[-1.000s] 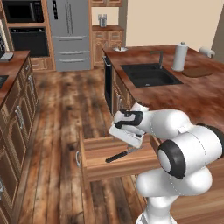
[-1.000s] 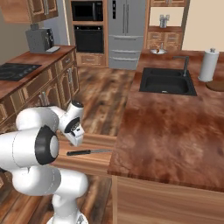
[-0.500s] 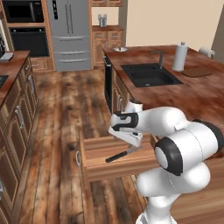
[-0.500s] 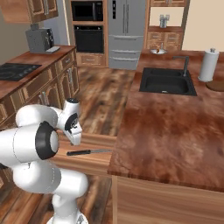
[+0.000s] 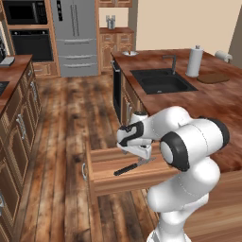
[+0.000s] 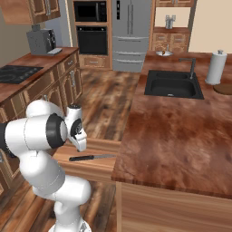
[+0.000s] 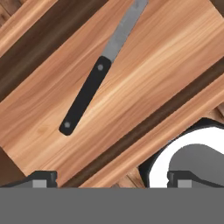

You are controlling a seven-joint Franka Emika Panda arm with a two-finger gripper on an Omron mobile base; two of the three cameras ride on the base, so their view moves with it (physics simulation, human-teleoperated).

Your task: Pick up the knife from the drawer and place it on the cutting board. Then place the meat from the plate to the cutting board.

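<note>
Gripper [image 7: 111, 179] is lowering closer over open drawer [image 5: 118, 165], fingers spreading wide apart; knife [image 7: 98, 76] is lying at 12 o'clock, untouched.

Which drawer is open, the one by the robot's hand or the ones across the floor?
The drawer under the gripper is the open one. It sticks out from the island with the knife lying flat inside. The cabinet drawers across the floor sit flush.

We're looking across a dark plank floor [image 5: 75, 123] to a steel fridge [image 5: 75, 35] and a wall oven [image 5: 32, 45] at the far wall. A black sink [image 6: 174, 84] sits in the reddish surface [image 6: 176, 140], with a paper towel roll [image 6: 214, 68] at its far edge.
</note>
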